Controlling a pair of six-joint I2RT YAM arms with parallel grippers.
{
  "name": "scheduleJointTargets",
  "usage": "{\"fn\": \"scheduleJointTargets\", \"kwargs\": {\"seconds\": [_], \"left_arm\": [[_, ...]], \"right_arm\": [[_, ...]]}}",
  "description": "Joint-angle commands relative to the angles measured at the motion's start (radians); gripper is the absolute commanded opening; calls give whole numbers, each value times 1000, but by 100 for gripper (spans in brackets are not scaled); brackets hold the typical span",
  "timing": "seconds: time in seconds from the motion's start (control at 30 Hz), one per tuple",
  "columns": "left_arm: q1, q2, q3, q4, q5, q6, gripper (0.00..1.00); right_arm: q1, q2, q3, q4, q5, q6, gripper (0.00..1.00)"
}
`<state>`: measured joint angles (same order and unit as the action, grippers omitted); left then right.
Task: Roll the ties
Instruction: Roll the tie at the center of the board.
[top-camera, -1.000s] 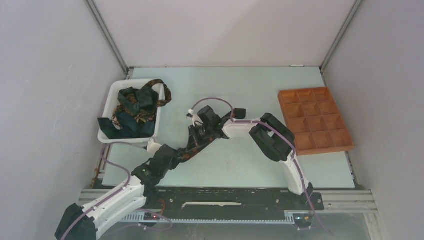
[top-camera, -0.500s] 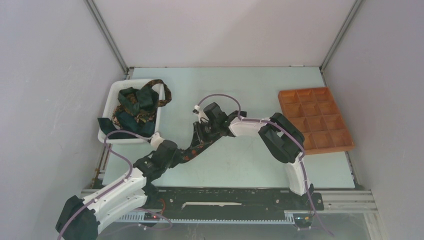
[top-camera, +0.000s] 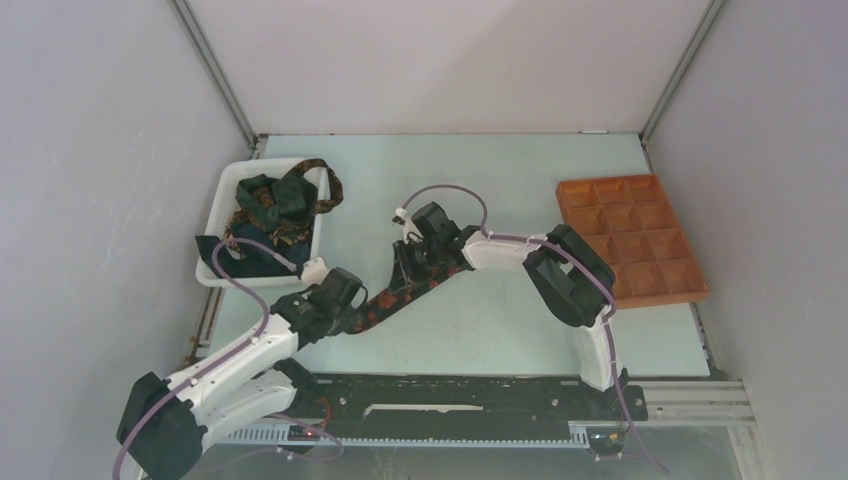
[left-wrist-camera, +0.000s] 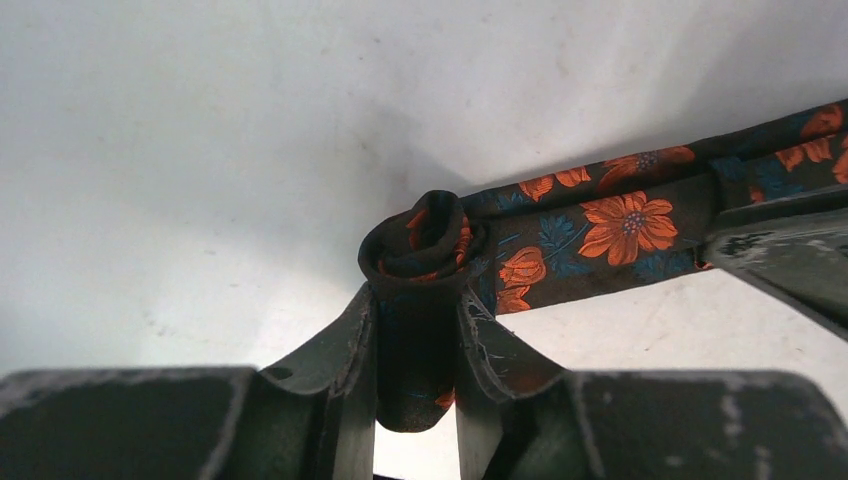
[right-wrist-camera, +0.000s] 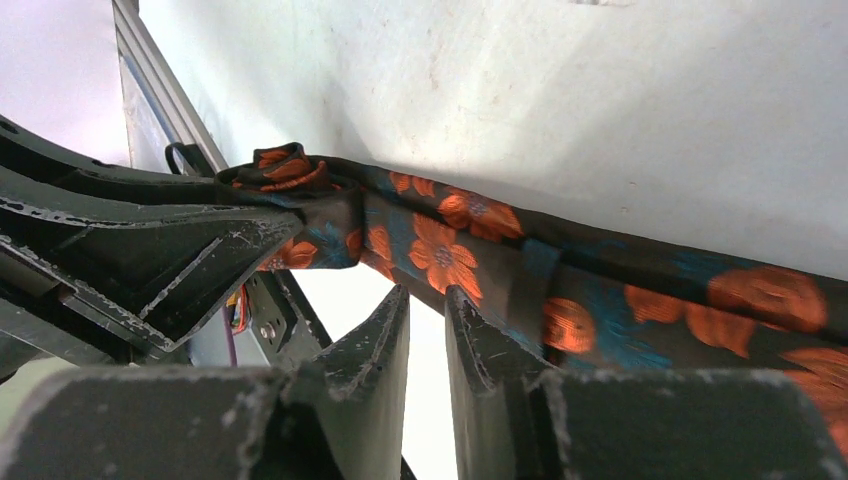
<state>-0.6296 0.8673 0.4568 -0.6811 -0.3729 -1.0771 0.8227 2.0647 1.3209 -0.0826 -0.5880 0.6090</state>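
A dark tie with orange flowers (top-camera: 388, 297) stretches slantwise between my two grippers above the table. My left gripper (top-camera: 352, 306) is shut on its rolled end; in the left wrist view the small roll (left-wrist-camera: 420, 238) sits between the fingertips of that gripper (left-wrist-camera: 418, 292), and the flat strip (left-wrist-camera: 620, 225) runs off to the right. My right gripper (top-camera: 408, 268) is at the strip farther up. In the right wrist view its jaws (right-wrist-camera: 427, 295) are nearly together, with their tips at the lower edge of the tie (right-wrist-camera: 450, 250). Several more ties (top-camera: 265, 215) lie piled in the white bin.
The white bin (top-camera: 213, 222) stands at the left edge of the table, just behind my left arm. An orange-brown compartment tray (top-camera: 650, 298) lies at the right. Grey walls close in both sides and the back.
My left gripper has risen slightly and turned with the rolled end. My right gripper has shifted slightly right. The tie span between them now shows longer and more stretched.
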Motion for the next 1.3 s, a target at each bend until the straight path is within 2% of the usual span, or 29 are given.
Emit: {"fn": "scheduleJointTargets", "kwargs": {"seconds": [0.0, 0.23, 0.4, 0.73, 1.27], "left_arm": [[4, 69, 83, -141, -76, 50, 22], [4, 184, 174, -200, -97, 99, 22], [3, 281, 232, -221, -97, 137, 21], [-23, 397, 311, -273, -142, 132, 21], [-112, 677, 489, -381, -212, 114, 21]], "right_arm": [[-19, -74, -11, 0, 39, -8, 23], [-46, -103, -46, 0, 76, 10, 26], [-63, -135, -89, 24, 115, 26, 46], [-90, -189, -138, 38, 178, 48, 71], [-261, -247, -221, 31, 196, 49, 76]]}}
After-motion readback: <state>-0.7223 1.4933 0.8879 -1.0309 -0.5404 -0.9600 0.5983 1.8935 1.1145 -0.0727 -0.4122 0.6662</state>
